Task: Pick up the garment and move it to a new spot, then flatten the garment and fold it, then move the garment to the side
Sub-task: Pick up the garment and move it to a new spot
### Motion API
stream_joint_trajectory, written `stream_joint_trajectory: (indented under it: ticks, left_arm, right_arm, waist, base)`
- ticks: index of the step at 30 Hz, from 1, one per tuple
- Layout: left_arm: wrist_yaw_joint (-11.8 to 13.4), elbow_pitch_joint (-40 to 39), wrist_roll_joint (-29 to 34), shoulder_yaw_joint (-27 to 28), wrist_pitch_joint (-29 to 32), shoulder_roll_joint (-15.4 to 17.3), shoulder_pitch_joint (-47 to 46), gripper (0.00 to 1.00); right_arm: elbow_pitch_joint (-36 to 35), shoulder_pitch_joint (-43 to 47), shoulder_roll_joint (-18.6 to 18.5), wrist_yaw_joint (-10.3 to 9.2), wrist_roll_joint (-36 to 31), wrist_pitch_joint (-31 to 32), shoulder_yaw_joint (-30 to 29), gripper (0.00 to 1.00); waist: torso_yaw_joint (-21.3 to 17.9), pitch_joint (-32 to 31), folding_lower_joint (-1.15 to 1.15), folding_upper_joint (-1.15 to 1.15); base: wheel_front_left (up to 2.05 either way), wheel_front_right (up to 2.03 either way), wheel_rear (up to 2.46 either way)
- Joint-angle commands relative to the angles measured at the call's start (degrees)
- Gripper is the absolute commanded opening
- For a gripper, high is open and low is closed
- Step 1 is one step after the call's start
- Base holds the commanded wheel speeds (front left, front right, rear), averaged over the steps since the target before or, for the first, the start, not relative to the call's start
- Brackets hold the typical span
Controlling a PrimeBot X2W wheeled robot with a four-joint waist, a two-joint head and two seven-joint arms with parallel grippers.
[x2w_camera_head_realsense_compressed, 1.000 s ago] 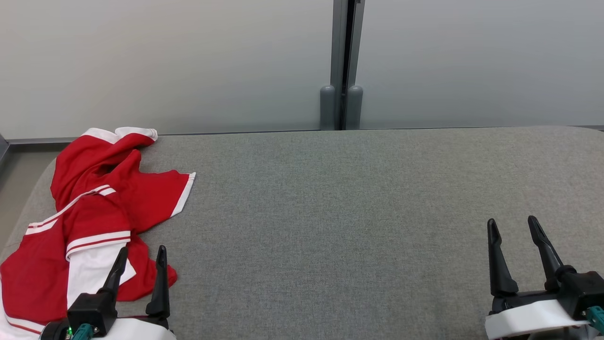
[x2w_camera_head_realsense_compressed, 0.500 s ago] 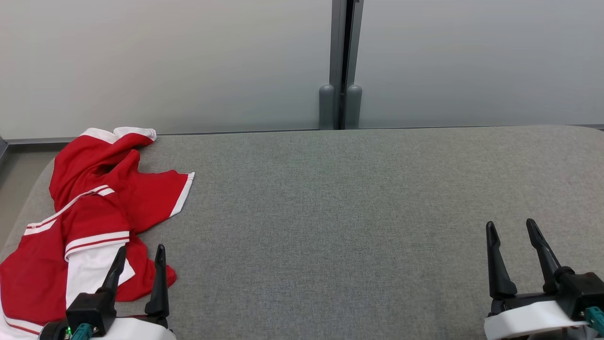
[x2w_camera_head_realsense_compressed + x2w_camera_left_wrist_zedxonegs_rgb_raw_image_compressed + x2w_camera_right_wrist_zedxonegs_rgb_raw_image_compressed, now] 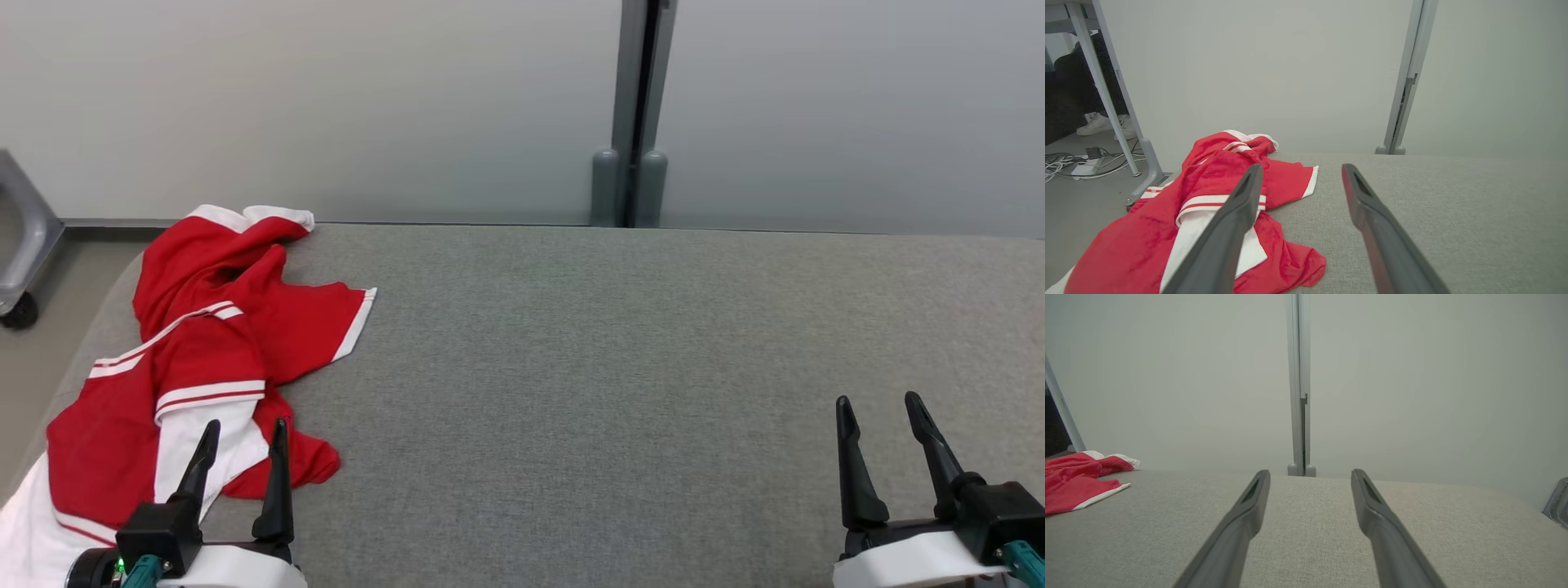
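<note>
Red-and-white garment (image 3: 196,359) lies crumpled at the far-left end of the grey table (image 3: 620,359). Left gripper (image 3: 242,433) hovers at its near edge — fingers apart, empty. Right gripper (image 3: 878,406) — fingers apart, well right.

garment (image 3: 204,343) corner cut off at lower left.

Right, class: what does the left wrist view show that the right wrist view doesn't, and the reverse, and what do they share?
Left wrist view, not the right: the open left gripper, a table leg, cables on the floor and a person's white shoes. Right wrist view, not the left: the open right gripper and a grey metal part at the right edge. Both: the red garment, the grey padded surface and the grey post.
</note>
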Motion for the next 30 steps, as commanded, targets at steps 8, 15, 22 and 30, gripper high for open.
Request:
stream_joint_trajectory:
  ticks: [8,15,22,30]
  left_arm:
    - [0.09,-0.22,0.46,0.74,-0.05,0.31,0.03,1.00]
    - [-0.07,-0.61,0.56,1.98,-0.05,0.34,0.32,1.00]
    - [-0.30,-0.84,0.34,2.85,-0.05,0.32,0.74,1.00]
    - [-0.39,-0.83,-0.45,3.26,-0.05,0.32,0.60,1.00]
  right_arm:
    - [0.45,0.85,-0.37,0.12,0.98,-0.29,1.48,1.00]
    - [0.61,0.24,-0.38,0.12,1.67,-0.29,2.49,1.00]
    - [0.80,-0.22,-0.38,0.12,2.15,-0.29,3.30,1.00]
    - [0.42,-0.60,-0.39,0.12,1.67,-0.29,4.01,1.00]
  waist:
    - [9.47,-0.85,0.00,0.00]
    - [15.31,-0.77,0.00,0.00]
    - [17.58,-0.58,0.00,0.00]
    - [16.82,0.01,0.00,0.00]
  base:
    - [0.00,0.00,0.00]
    - [0.00,0.00,0.00]
    - [0.00,0.00,0.00]
    - [0.00,0.00,0.00]
